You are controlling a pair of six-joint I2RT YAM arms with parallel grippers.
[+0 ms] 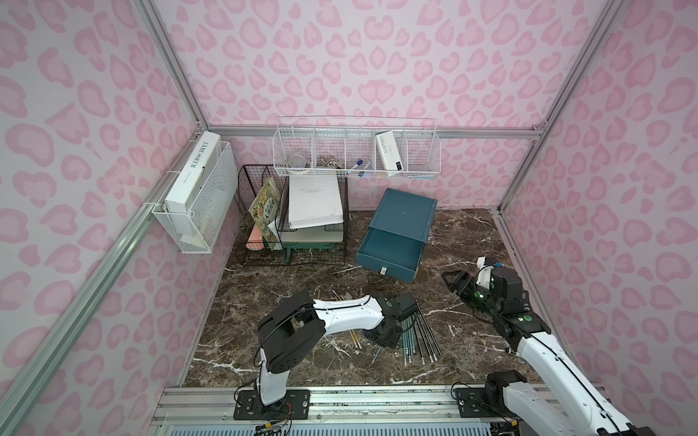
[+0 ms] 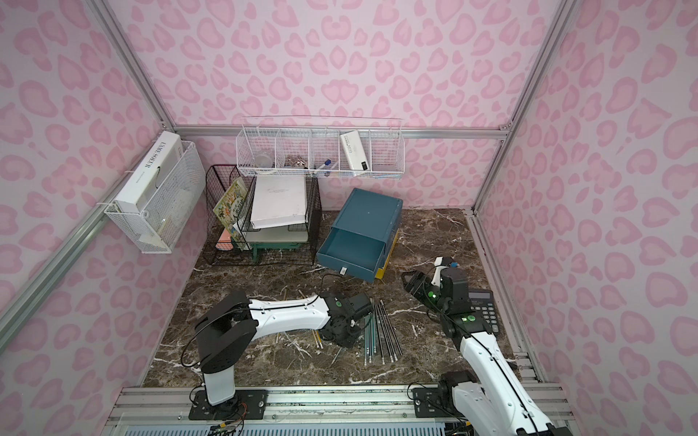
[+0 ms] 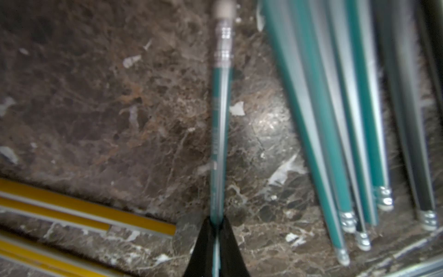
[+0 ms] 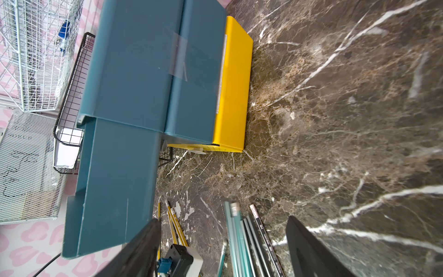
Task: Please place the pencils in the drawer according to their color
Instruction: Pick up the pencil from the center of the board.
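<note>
Plainly, the drawer stood pulled open, well apart from the loose pencils; the right gripper hung spread near it, while the left gripper pinched one teal pencil, whose long free length might swivel or slip when lifted

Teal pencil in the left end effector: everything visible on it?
The teal pencil is thin, straight, glossy shaft with faint print, ribbed silver ferrule and pale eraser at its far end. The left end effector is shut on its shaft, away from the eraser. It sits apart from the teal bundle and the yellow pencils, over the brown marble tabletop; lifted or resting, unclear.
</note>
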